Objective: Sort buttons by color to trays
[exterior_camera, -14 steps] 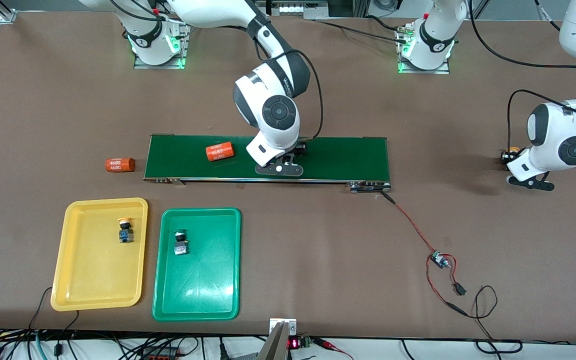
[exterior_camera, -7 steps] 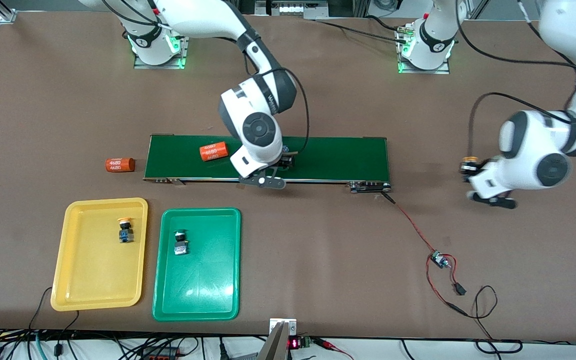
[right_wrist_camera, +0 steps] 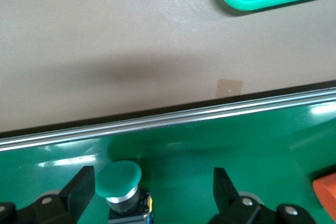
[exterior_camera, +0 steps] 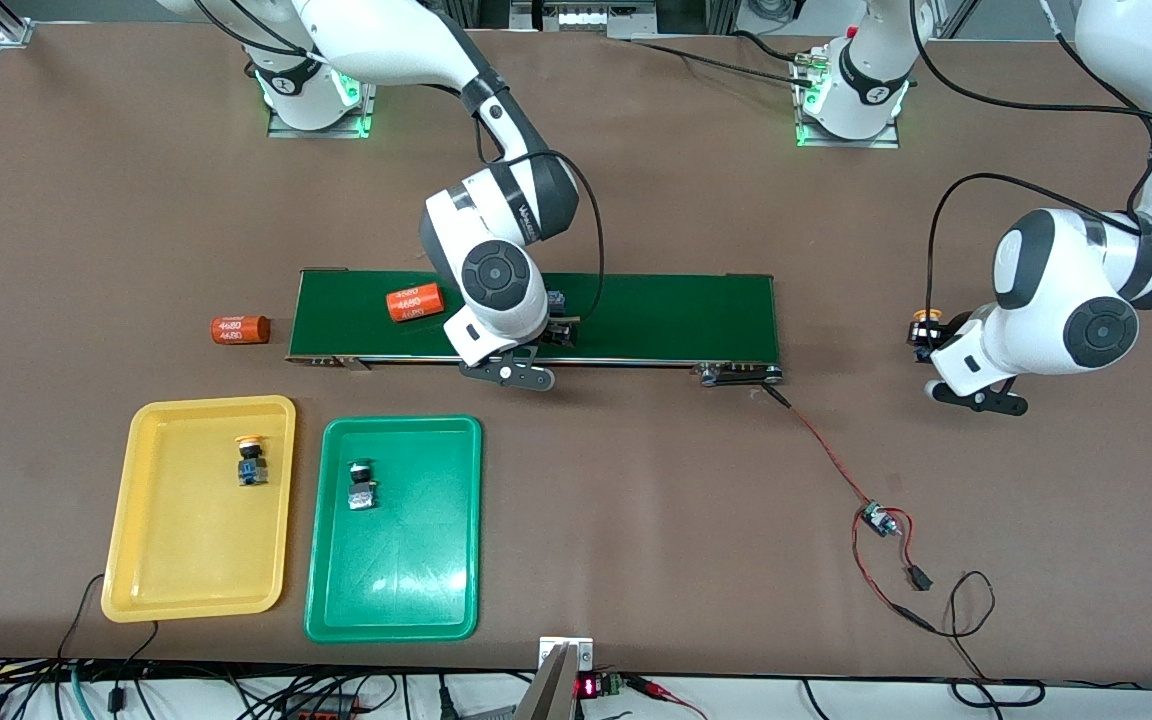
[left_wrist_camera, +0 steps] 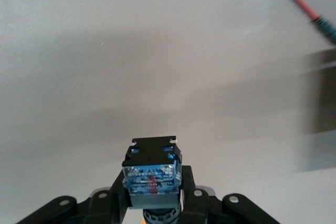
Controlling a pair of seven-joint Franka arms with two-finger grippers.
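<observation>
Right gripper [right_wrist_camera: 149, 195]: jaws wide, straddling green button [right_wrist_camera: 118, 181] on belt [exterior_camera: 656, 315]; should centre, then close. Left gripper [left_wrist_camera: 152, 203]: clamped on yellow button [left_wrist_camera: 152, 174], over bare table [exterior_camera: 1036, 560] at left arm's end; destination belt.

I see two white arms, dark grey joint bands, round grey caps on wrists. Black cables loop along both. Bases glow green. Black fingers [right_wrist_camera: 79, 190], black finger mounts with silver screws.
</observation>
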